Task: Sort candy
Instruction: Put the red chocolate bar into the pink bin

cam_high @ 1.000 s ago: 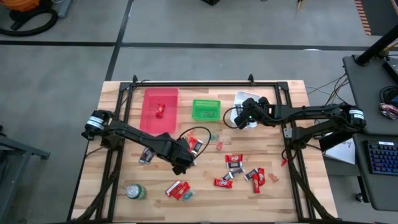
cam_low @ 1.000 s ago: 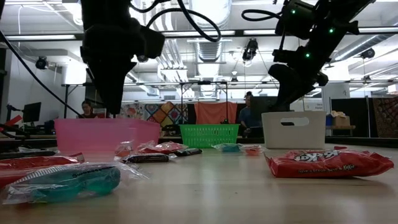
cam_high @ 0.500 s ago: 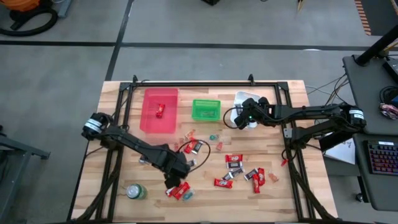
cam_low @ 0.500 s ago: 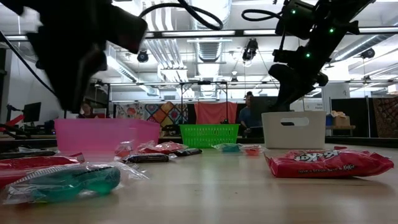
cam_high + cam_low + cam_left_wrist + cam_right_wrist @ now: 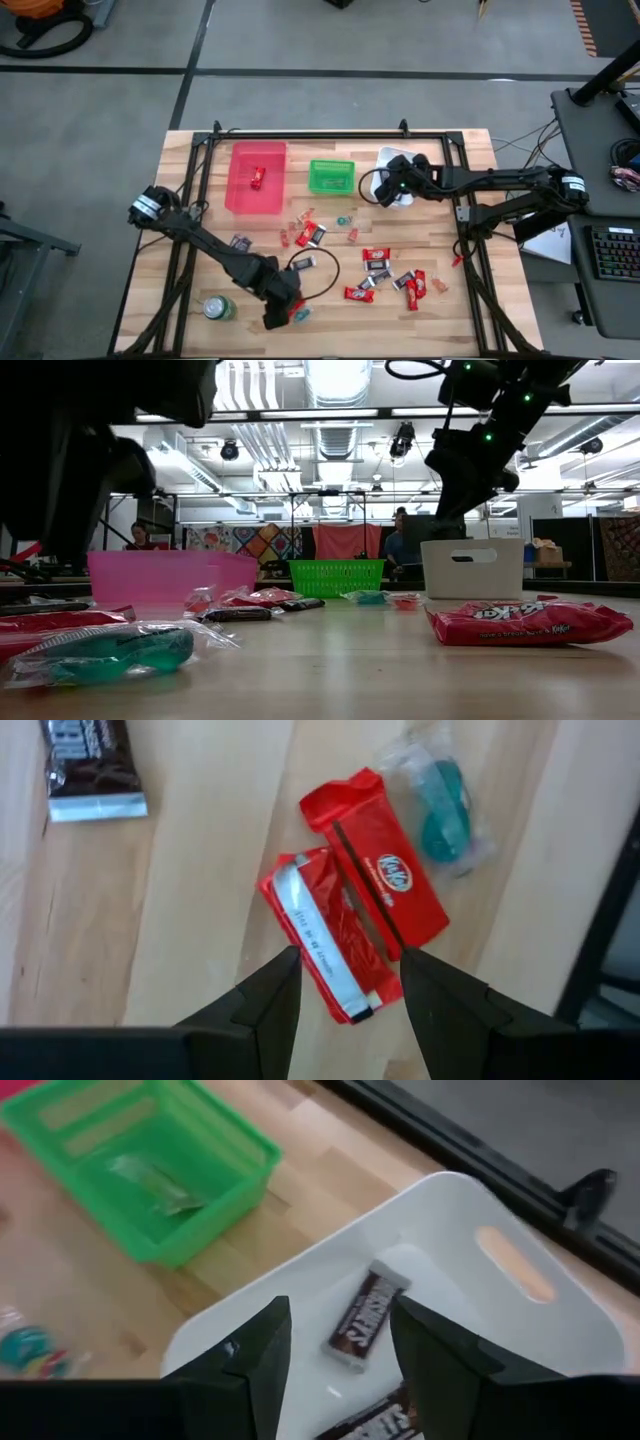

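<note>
Nearest the front edge, at about seven o'clock on the table (image 5: 190, 255), the left gripper (image 5: 345, 982) hangs over two red candy bars (image 5: 350, 935) that lie touching side by side. Its fingers stand apart, one on each side of the nearer bar's end, and grip nothing. A teal sweet (image 5: 445, 805) in clear wrap lies just beside the bars, and a dark brown-and-silver bar (image 5: 90, 765) lies well apart from them. The round green can (image 5: 218, 307) stands near the front-left corner.

Toward four o'clock, a loose cluster of red and dark candy (image 5: 392, 278) is scattered over the wood; a few more pieces (image 5: 310, 235) lie near the middle.

At the far side, the pink bin (image 5: 257, 180) at eleven o'clock holds one red piece, and the green basket (image 5: 332, 177) at twelve holds a clear wrapper. At one o'clock the right gripper (image 5: 335, 1342) hovers above the white bin (image 5: 520, 1330), its fingers parted and empty. A dark bar (image 5: 366, 1316) lies inside that bin.
</note>
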You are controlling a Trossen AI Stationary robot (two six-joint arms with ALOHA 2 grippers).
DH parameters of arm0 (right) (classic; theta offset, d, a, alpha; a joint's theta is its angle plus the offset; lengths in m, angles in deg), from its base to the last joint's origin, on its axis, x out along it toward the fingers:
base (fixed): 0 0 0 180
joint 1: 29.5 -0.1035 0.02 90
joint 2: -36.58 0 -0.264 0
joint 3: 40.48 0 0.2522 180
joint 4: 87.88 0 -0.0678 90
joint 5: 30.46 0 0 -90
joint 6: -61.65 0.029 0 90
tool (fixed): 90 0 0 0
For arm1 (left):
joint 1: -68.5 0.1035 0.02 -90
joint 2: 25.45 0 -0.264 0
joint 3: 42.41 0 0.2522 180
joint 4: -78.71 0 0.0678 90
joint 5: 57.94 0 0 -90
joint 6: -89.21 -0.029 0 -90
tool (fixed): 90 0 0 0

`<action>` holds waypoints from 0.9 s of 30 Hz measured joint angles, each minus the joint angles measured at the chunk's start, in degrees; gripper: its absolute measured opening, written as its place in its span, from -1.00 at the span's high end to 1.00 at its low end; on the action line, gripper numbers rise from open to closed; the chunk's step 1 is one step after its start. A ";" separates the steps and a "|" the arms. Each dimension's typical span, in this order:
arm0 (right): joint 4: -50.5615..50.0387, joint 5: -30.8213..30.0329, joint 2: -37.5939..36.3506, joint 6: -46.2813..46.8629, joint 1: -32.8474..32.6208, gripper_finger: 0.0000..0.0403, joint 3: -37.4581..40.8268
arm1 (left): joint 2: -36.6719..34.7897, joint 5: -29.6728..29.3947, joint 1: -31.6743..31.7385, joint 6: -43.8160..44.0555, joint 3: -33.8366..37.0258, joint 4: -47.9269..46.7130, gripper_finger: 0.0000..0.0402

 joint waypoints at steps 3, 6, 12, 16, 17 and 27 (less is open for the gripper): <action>-0.20 3.26 0.00 -0.11 -0.12 0.18 -0.47 | 0.00 -3.78 -0.98 2.99 1.05 0.96 0.23; -0.18 3.80 0.00 0.08 -0.91 0.18 -0.57 | 0.02 -6.32 -1.83 4.36 1.19 1.55 0.23; -0.05 3.78 0.00 0.20 -1.82 0.18 -0.57 | 0.35 -9.13 -2.13 5.88 1.19 2.25 0.23; 0.04 3.81 0.00 0.26 -2.27 0.21 -0.57 | 2.87 -9.91 -2.13 6.62 1.21 4.08 0.23; 0.04 3.83 0.00 0.26 -2.29 0.21 -0.57 | 3.71 -9.90 -2.13 6.49 1.21 4.82 0.23; 0.24 3.80 0.00 0.48 -2.27 0.28 -0.57 | 7.32 -10.21 -2.10 6.19 1.23 6.81 0.29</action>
